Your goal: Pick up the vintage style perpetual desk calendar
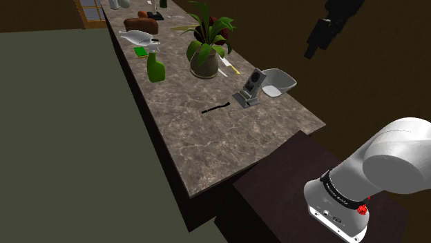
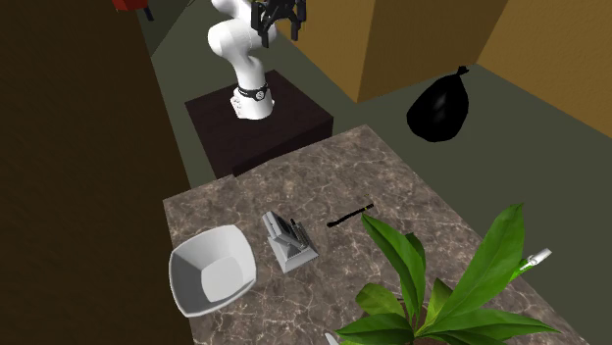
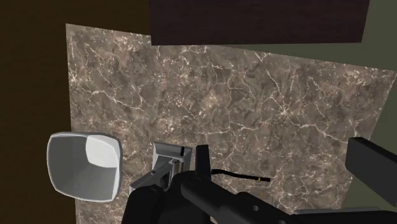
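Note:
The desk calendar [image 1: 251,88] is a small grey stand with a dark face, upright on the marble counter [image 1: 207,145] beside a white bowl. It also shows from behind in the second exterior view [image 2: 290,241]. My black gripper [image 1: 319,36] hangs high in the air, well above the counter and apart from the calendar. In the wrist view the fingers [image 3: 202,160] stand wide apart with nothing between them, so the gripper [image 3: 286,172] is open. The calendar [image 3: 167,160] lies far below, partly hidden by one finger.
A white bowl [image 1: 279,81] sits right next to the calendar. A thin black stick [image 1: 215,107] lies on the counter nearby. A potted plant [image 1: 207,43], a green spray bottle [image 1: 156,67] and other items stand farther along. A black bag [image 2: 441,106] rests on the floor.

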Robot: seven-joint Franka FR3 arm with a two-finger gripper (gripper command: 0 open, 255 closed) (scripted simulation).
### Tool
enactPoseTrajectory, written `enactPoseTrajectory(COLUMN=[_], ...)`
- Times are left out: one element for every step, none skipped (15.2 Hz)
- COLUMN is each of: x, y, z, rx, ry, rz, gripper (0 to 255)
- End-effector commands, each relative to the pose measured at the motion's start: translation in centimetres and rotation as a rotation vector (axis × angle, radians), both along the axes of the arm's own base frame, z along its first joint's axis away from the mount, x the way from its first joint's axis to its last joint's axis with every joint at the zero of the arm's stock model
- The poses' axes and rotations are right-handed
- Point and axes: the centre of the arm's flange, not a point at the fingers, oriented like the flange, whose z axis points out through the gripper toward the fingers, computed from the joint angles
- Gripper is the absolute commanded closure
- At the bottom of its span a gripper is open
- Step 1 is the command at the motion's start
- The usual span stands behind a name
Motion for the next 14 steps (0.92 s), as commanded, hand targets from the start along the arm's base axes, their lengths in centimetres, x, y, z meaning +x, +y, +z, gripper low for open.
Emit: enactPoseTrajectory(x=[0.0,0.8,1.6,2.5,3.3,4.1,4.9,5.7,6.5,7.3,8.1,8.9,9.7,10.5], y=[0.0,-0.9,-1.7,-2.6,-3.5,-4.3,-5.2,-6.0,-6.9,-7.7,-8.6,-9.4,-10.3,-11.1], z=[0.0,-0.7,-1.4,-2.1,-2.8,-3.5,-4.3,-5.0,-5.7,-6.5,-7.2,-8.0,-8.7,-9.5], rx=[0.0,0.009,0.019,0.028,0.038,0.047,0.056,0.066,0.075,0.084,0.094,0.103,0.113,0.122], ry=[0.0,-0.002,-0.004,-0.006,-0.008,-0.01,-0.012,-0.015,-0.017,-0.019,-0.021,-0.023,-0.025,-0.027], rz=[0.0,-0.006,-0.011,-0.017,-0.022,-0.028,-0.034,-0.039,-0.045,-0.05,-0.056,-0.062,-0.067,-0.073], gripper=[0,0,0,0,0,0,0,0,0,0,0,0,0,0])
